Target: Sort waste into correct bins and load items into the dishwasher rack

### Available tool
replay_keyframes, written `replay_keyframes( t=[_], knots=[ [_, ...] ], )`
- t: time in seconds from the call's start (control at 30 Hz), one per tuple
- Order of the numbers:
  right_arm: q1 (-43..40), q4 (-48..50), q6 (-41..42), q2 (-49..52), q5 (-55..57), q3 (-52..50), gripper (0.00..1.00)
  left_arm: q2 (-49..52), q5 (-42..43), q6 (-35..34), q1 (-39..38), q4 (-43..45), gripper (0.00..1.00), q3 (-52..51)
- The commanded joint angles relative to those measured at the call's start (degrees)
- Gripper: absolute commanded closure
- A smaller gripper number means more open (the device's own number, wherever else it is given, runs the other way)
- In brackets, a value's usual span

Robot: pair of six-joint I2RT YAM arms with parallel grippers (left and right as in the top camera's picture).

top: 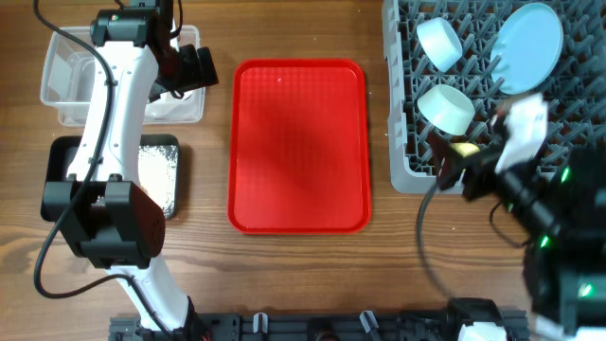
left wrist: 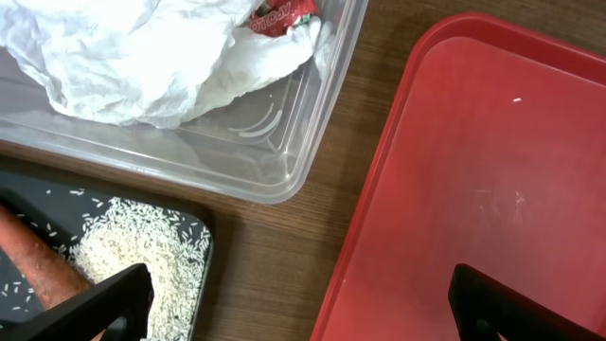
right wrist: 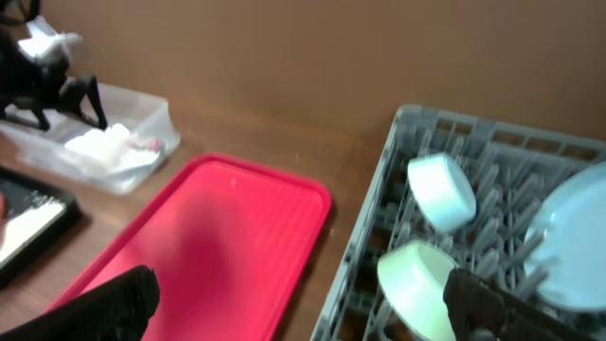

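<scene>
The clear tub (left wrist: 284, 170) holds the crumpled white napkin (left wrist: 123, 57) and the red-and-white wrapper (left wrist: 281, 14). The black tray (left wrist: 204, 237) holds rice (left wrist: 133, 251) and the carrot piece (left wrist: 38, 265). My left gripper (left wrist: 298, 308) is open and empty above the gap between these bins and the red tray; it also shows in the overhead view (top: 194, 66). The grey rack (top: 407, 142) holds the light-blue bowl (top: 440, 43), the pale-green bowl (top: 447, 107) and the blue plate (top: 527, 47). My right gripper (right wrist: 303, 317) is open and empty over the rack's front left corner. The spoon is out of view.
The flat red serving tray (top: 298, 142) lies between the bins and the rack, with a few rice grains (left wrist: 516, 99) on it. A small yellow thing (top: 464, 149) sits by my right wrist at the rack's front; I cannot tell what it is.
</scene>
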Motion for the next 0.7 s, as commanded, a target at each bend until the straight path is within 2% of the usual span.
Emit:
replay_keyframes(
  t=[0.0, 0.17, 0.3, 0.43, 0.67],
  knots=[
    [0.3, 8.7, -3.1, -8.7, 1.2, -14.5, 0.0, -1.5, -0.4, -0.5, 0.4, 0.0, 0.0, 0.4],
    [0.3, 22.4, 1.4, -21.7, 1.2, -33.4, 0.0, -1.5, -0.4, -0.5, 0.4, 0.0, 0.0, 0.4],
    [0.3, 28.7, 1.2, -29.8, 1.5, -42.8, 0.0, -1.5, -0.4, -0.5, 0.4, 0.0, 0.0, 0.4],
    [0.3, 29.5, 0.9, -36.7, 1.9, -48.6, 0.0, -1.5, -0.4, -0.5, 0.4, 0.0, 0.0, 0.4],
    [0.3, 30.2, 0.8, -40.3, 1.9, -52.1, 0.0, -1.5, -0.4, -0.5, 0.4, 0.0, 0.0, 0.4]
  ],
)
